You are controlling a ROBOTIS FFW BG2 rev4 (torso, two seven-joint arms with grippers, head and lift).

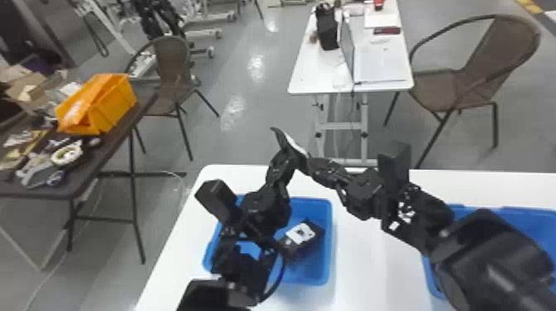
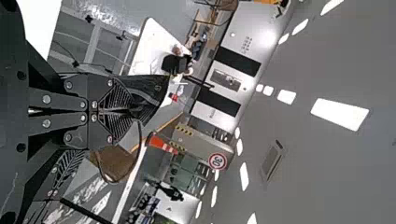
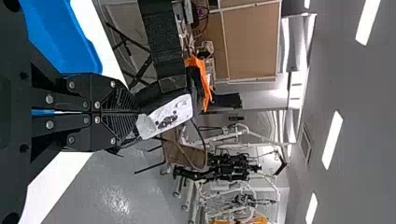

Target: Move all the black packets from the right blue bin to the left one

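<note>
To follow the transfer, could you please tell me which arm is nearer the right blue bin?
The right arm, which extends over the right blue bin; the left arm is above the left blue bin.

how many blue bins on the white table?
2. Left bin: partly behind the left arm. Right bin: at the head view's right edge, partly behind the right arm. More could lie beyond that edge.

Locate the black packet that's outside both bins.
Head view, center: the black packet is between the left gripper and right gripper, showing just above the far edge of the white table.
</note>
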